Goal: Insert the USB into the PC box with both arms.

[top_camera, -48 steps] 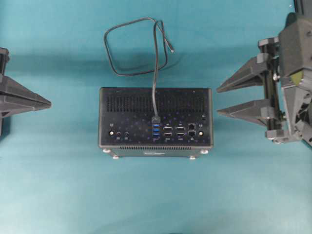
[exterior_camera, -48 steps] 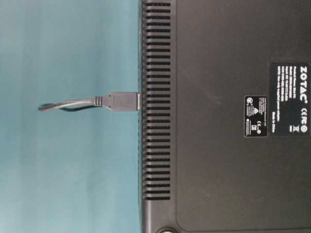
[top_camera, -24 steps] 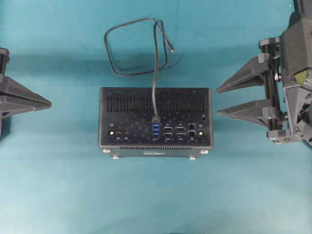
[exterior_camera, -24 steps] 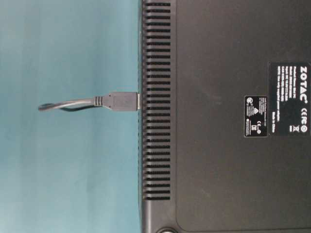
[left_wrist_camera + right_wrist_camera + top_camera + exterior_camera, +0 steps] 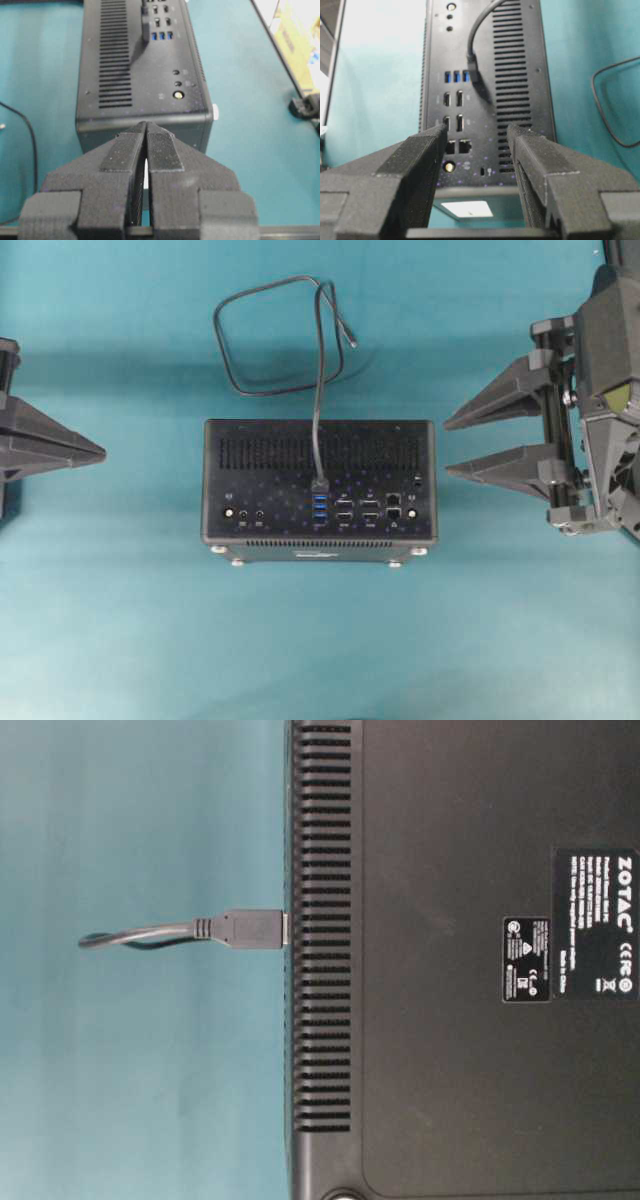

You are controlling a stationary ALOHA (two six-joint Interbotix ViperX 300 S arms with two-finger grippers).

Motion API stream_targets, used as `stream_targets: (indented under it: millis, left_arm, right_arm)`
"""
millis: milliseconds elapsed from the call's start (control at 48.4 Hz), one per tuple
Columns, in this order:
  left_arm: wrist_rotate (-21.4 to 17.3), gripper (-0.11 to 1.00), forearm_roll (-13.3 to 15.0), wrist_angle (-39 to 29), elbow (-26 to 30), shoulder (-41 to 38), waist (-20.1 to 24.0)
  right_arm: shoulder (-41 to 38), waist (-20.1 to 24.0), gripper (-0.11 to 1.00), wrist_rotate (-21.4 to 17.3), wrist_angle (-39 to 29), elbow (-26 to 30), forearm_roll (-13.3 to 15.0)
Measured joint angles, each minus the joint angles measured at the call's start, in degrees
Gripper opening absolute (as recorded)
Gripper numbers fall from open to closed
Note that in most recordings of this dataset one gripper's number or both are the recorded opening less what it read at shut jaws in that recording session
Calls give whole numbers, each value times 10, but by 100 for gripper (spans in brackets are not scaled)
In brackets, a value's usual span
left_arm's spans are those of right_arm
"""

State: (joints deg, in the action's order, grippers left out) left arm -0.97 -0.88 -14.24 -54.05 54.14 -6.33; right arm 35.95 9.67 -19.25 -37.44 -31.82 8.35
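Observation:
The black PC box (image 5: 320, 495) lies mid-table with its port face up. The USB plug (image 5: 320, 483) sits in the socket just above the blue ports, and its thin black cable (image 5: 280, 335) loops behind the box. From table level the plug (image 5: 250, 928) meets the box's vented side (image 5: 320, 970). My left gripper (image 5: 100, 452) is shut and empty, left of the box; its tips (image 5: 146, 125) point at the box's end (image 5: 140, 60). My right gripper (image 5: 448, 448) is open and empty, just right of the box. Its fingers (image 5: 476, 131) frame the port face (image 5: 485, 75) and the plug (image 5: 474, 75).
Teal cloth covers the table. The left wrist view shows a table edge with a yellow object (image 5: 295, 35) beyond it and a small black fitting (image 5: 305, 105) at the right. The cable's loop (image 5: 610, 100) lies on the cloth to the right of the box in the right wrist view.
The right arm's wrist has shifted very slightly. Both grippers, the box and the cable stay where they were.

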Motion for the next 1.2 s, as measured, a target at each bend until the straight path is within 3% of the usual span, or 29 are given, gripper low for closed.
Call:
stream_targets:
  millis: [1199]
  left_arm:
    - [16,0,0,0,0,3,0]
  right_arm:
    - [-1,1,57,-1,-1,-1,0]
